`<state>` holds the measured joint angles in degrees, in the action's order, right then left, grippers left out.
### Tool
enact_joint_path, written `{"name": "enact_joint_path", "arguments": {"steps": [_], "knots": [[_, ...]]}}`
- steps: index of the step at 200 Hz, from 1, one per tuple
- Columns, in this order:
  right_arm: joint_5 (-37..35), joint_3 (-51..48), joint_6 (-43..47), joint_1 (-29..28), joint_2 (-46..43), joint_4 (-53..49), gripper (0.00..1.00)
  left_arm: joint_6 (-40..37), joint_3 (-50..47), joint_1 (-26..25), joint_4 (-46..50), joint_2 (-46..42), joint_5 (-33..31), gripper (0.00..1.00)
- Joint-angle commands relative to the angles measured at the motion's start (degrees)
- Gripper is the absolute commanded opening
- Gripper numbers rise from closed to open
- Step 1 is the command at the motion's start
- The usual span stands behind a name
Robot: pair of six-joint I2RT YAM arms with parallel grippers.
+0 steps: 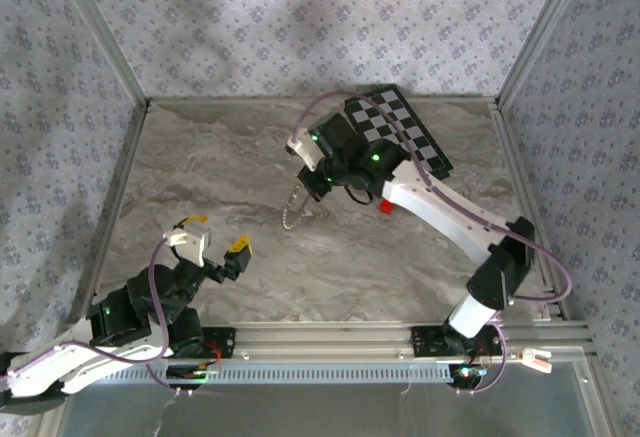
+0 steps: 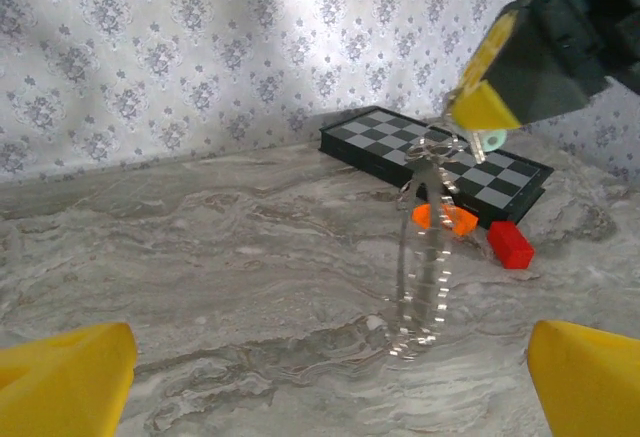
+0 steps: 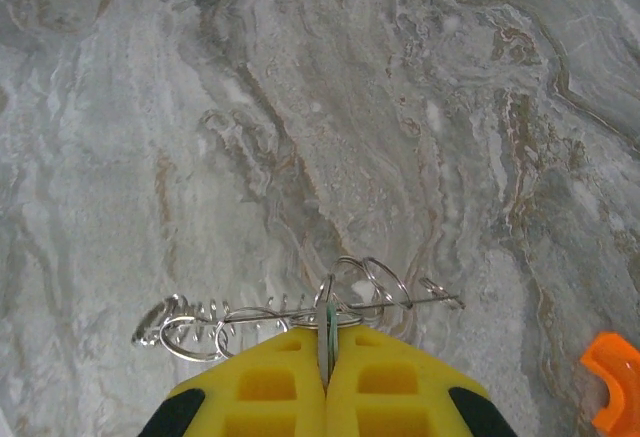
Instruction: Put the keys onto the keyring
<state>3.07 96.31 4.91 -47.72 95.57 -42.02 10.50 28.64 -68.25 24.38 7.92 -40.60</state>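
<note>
Silvery keyring (image 2: 420, 267) dangles from your right end effector (image 3: 327, 345), clenched on the teal key (image 2: 492, 140); left end effector (image 1: 215, 240) released.

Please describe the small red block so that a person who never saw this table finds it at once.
Find the black-and-white checkered board at the far right of the marble table. Just off its near edge, on the bare marble, lies the small red block. Its neighbour, the orange curved piece, is rounded; the block is straight-sided and plain red.
</note>
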Motion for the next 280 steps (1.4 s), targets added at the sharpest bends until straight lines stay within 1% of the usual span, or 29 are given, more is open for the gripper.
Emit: {"name": "enact_joint_path", "arguments": {"steps": [1, 14, 35, 53, 112, 165, 225, 280], "knots": [[0.4, 4.6, 0.4, 0.8, 4.3, 1.5, 0.0, -1.7, 0.1, 0.3, 0.5, -0.5, -1.7, 1.0], [1.9, 6.8, -0.1, 1.3, 7.1, 1.9, 0.0, -1.9, -0.2, 0.1, 0.2, -0.5, -1.4, 1.0], [-0.6, 12.3, 0.3, 1.5, 11.8, 0.0, 0.0, -2.2, -0.5, 0.2, 0.2, -0.6, -1.2, 0.99], [0.2, 15.0, 0.4, 1.8, 14.7, -0.3, 0.0, -2.1, -0.6, 0.2, 0.4, -0.5, -1.2, 1.0], [2.1, 20.6, -0.7, 3.8, 20.6, 0.1, 0.0, -2.8, -0.9, 0.2, -0.3, -0.5, -1.4, 0.99], [4.4, 22.2, -2.2, 5.1, 23.6, 1.1, 0.0, -2.7, -0.8, 0.2, 0.0, -0.5, -1.4, 0.99], [4.4, 23.3, -3.1, 5.5, 25.5, 1.8, 0.0, -3.4, -0.4, 0.1, 0.0, -0.5, -2.0, 1.0], [4.4, 19.1, -2.7, 5.1, 23.7, 2.7, 0.0, -3.6, -0.3, 0.0, 0.0, -1.0, -2.6, 1.0]]}}
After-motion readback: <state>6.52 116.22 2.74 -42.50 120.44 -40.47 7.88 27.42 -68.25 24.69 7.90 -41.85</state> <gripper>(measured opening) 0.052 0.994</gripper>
